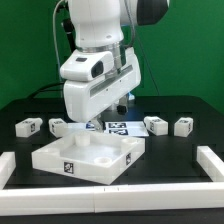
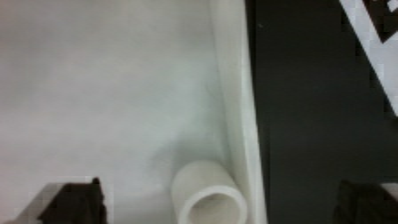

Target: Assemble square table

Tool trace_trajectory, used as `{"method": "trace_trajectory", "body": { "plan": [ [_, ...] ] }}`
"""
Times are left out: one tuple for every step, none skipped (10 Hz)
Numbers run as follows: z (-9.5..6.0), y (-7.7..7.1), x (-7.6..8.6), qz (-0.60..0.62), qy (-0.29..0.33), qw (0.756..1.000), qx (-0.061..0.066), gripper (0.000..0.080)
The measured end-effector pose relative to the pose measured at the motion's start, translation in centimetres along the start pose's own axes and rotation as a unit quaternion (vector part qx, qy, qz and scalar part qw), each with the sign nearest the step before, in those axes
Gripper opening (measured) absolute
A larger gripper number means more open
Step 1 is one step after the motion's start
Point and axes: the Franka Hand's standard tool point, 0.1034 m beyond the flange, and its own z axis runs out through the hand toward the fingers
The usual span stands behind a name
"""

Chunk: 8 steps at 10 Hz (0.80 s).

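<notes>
The square table's top, a white slab (image 1: pixel 85 155) with a raised rim and a tag on its front wall, lies at the front middle of the black table. Two white tagged legs (image 1: pixel 28 126) (image 1: pixel 58 124) lie on the exterior view's left. Two more (image 1: pixel 155 124) (image 1: pixel 183 125) lie on its right. My gripper (image 1: pixel 88 121) hangs low over the slab's far edge. In the wrist view the gripper (image 2: pixel 217 200) is open. Its dark fingertips (image 2: pixel 71 202) straddle the slab's rim (image 2: pixel 237 110), with a round socket (image 2: pixel 210 195) between them. Nothing is held.
The marker board (image 1: pixel 118 127) lies behind the slab, and its corner (image 2: pixel 374 30) shows in the wrist view. A long white border rail (image 1: pixel 212 166) runs along both sides and the front (image 1: pixel 110 207) of the black table.
</notes>
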Motion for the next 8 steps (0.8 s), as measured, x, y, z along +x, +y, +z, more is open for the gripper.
{"method": "trace_trajectory", "body": {
  "plan": [
    [-0.3, 0.0, 0.3, -0.001, 0.013, 0.999, -0.045, 0.0650],
    [0.0, -0.5, 0.0, -0.004, 0.017, 0.998, -0.058, 0.0650],
    [0.6, -0.5, -0.1, -0.003, 0.023, 0.997, -0.071, 0.0650],
    [1.2, -0.4, -0.2, -0.004, 0.032, 0.996, -0.087, 0.0650],
    [2.1, -0.5, -0.8, -0.002, 0.030, 0.996, -0.085, 0.0650],
    [2.6, -0.5, -1.1, 0.000, 0.027, 0.996, -0.081, 0.0650],
    [3.2, -0.6, -1.1, 0.001, 0.025, 0.997, -0.076, 0.0650],
    [4.0, -0.7, -1.0, 0.005, 0.023, 0.997, -0.072, 0.0650]
  ]
}}
